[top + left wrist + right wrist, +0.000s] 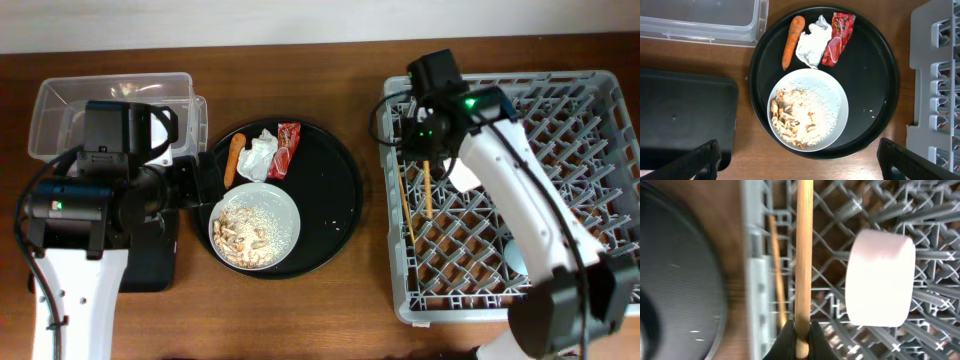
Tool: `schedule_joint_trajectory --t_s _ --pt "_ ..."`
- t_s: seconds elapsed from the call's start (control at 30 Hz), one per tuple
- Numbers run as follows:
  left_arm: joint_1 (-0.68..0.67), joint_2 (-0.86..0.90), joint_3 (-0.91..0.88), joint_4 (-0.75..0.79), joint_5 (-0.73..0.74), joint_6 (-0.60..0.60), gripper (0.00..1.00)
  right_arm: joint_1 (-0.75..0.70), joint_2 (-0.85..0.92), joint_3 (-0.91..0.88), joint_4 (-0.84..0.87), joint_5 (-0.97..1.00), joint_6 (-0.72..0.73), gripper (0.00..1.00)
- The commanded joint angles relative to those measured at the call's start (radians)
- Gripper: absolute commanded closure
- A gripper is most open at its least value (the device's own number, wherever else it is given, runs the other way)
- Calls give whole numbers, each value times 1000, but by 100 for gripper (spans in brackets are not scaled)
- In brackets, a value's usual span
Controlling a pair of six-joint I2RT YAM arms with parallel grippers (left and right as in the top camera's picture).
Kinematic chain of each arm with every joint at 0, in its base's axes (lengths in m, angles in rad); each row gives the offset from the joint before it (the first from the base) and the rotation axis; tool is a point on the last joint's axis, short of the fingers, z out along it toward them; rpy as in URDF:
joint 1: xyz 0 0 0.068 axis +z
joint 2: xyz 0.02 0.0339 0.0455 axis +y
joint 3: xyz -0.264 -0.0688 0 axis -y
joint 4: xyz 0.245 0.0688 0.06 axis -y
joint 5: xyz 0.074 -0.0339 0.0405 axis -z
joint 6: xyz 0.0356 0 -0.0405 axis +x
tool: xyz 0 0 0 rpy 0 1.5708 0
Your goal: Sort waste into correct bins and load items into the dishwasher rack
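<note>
Overhead: the dishwasher rack [590, 150] was set at the right, and the right gripper [428, 150] was held low over its far-left corner, likely so the held chopstick [427, 195] could be laid beside the loose chopstick [406, 210] already lying in the lattice. Two chopsticks were counted. One white vessel [465, 178] and one pale round item [515, 258] were seen in the rack, both partly hidden by the arm, so cup or bowl could not be told. Two bins were counted at the left: the clear tub [50, 110] far, the shallow black tray [150, 265] near, probably kept beside the left gripper [205, 178] for short drops. On the round black tray [335, 210] in the middle were counted one carrot stick [232, 160], one tissue [260, 155], one red wrapper [286, 150] and one plate [296, 225] carrying the food scraps [250, 232]. Left wrist view: the jaws were seen spread wide with nothing between them, poised above the plate; no waste had been binned yet, judging by the layout. Right wrist view: the jaws were clamped on one end of the held chopstick, the loose one lying just left of it along the rack wall.
</note>
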Motion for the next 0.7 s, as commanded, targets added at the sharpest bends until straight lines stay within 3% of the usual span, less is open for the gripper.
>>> schedule_joint_trajectory --t_s 0.0,0.03,0.07,0.17,0.4,0.43,0.47,0.67 --pt "3 0 5 2 -6 -2 1 -6 84 -4 -16 -15 -83 79" --pt "3 0 5 1 -7 -2 1 -4 89 -4 -16 -29 -83 63" --pt "3 0 5 2 -7 -2 1 1 84 0 -13 -49 -83 54" --pt "3 0 5 2 -7 -2 1 21 -12 42 -24 -56 -75 43" --pt "3 0 5 2 -7 -2 1 81 -405 59 -75 -265 -50 41" --pt "3 0 5 2 -7 -2 1 115 -464 59 -74 -306 -48 15" --pt "3 0 5 2 -6 -2 1 156 -527 59 -77 -330 -50 2" --pt "3 0 5 2 -6 -2 1 174 -780 58 -205 -93 -50 2"
